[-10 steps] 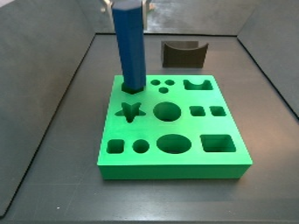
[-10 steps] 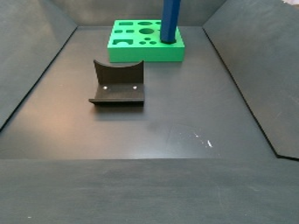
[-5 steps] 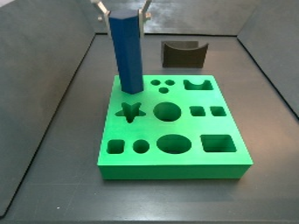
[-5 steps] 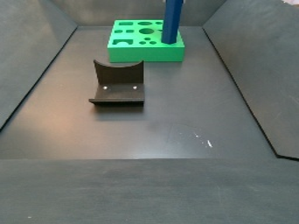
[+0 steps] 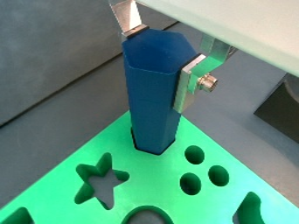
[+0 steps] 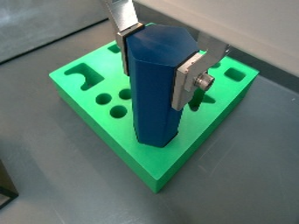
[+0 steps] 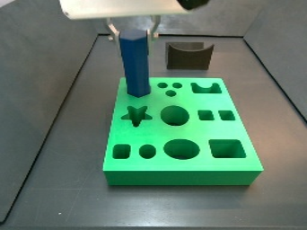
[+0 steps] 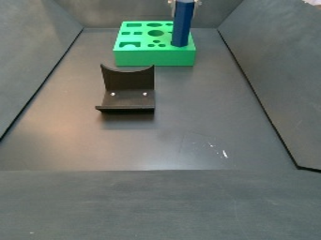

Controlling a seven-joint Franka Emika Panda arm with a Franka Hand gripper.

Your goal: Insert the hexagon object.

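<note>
Fingers (image 5: 124, 15) of the gripper (image 5: 163, 48) flank the top of the hexagon object (image 5: 152, 92) in both wrist views, the silver plates lying against opposite faces of the blue bar, so the gripper is closed on it. The bar stands upright with its lower end in a hole at a corner of the green board (image 5: 70, 206); a wrist view shows the star-shaped hole (image 5: 98, 180) and three small round holes (image 5: 204, 169) just beside it. The same bar (image 6: 158, 87) in a wrist view rises from the board (image 6: 163, 171) near its corner edge, with the dark surface (image 6: 70, 175) around.

In a side view the gripper (image 7: 132, 32) sits over the bar (image 7: 135, 65), whose foot enters the board (image 7: 180, 166) at its far left corner, above the star hole (image 7: 135, 114); the dark grey block (image 7: 188, 56) stands behind the board, apart. In a side view the block (image 8: 126, 89) is nearest, and the bar (image 8: 181, 23) stands on the board (image 8: 156, 42) farther back; only the tips of the gripper fingers are in frame there.
</note>
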